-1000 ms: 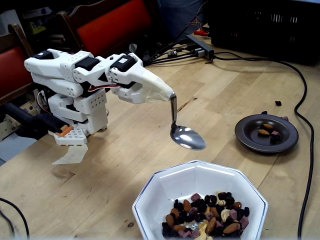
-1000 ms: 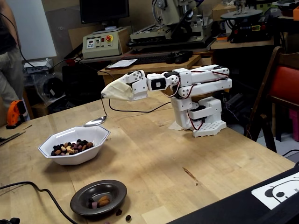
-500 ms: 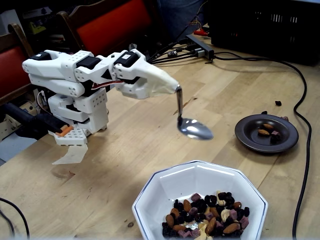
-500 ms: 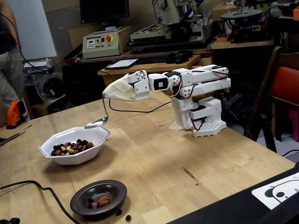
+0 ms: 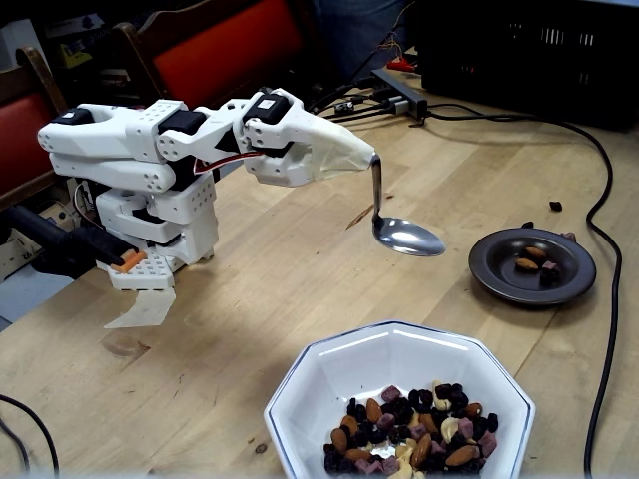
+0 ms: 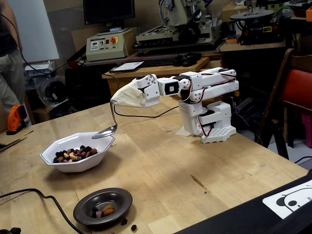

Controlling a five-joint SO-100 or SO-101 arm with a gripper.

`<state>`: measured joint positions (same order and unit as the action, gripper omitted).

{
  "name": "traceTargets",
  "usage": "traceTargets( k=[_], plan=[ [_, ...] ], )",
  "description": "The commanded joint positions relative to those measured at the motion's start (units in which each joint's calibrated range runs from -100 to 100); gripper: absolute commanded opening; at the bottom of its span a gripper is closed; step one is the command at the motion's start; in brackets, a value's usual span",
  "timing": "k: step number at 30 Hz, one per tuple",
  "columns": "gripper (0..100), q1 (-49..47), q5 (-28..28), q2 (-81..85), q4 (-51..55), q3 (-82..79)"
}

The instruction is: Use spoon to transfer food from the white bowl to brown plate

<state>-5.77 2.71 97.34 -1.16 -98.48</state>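
- Whitish covering wraps the gripper (image 5: pixel 367 160), hiding its fingers, so how far they are parted cannot be told; the spoon (image 5: pixel 404 237) hangs from its tip by the thin handle.
- In both fixed views the spoon's shiny oval bowl looks empty and sits in the air above the wooden table (image 5: pixel 250 299), touching nothing below it.
- In a fixed view the spoon (image 6: pixel 105 131) hovers just above the rim of the white bowl (image 6: pixel 63 165), on the side nearest the arm.
- The white bowl (image 5: pixel 329 374), octagonal with a thin dark blue rim line, holds the food (image 5: pixel 409 434): almonds, pale cashews, dark raisins and purplish-pink bits heaped on one side.
- The brown plate (image 5: pixel 494 274) lies apart from the white bowl, with a few pieces of nut and fruit in its sunken centre.
- In a fixed view the brown plate (image 6: pixel 83 207) lies nearer the camera than the bowl, with two dark bits (image 6: pixel 127 224) on the table just beside it.
- A black cable (image 5: pixel 609 269) curves past the plate across the tabletop.
- The white arm (image 6: pixel 204 87) reaches out almost level from its base.
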Motion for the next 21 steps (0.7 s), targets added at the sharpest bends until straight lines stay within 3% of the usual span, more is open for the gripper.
traceTargets(
  k=[1,21],
  plan=[
    [2,-0.3,-0.2,0.4,-1.0,-0.3],
    [2,-0.5,-0.2,0.1,-0.9,-0.3]
  ],
)
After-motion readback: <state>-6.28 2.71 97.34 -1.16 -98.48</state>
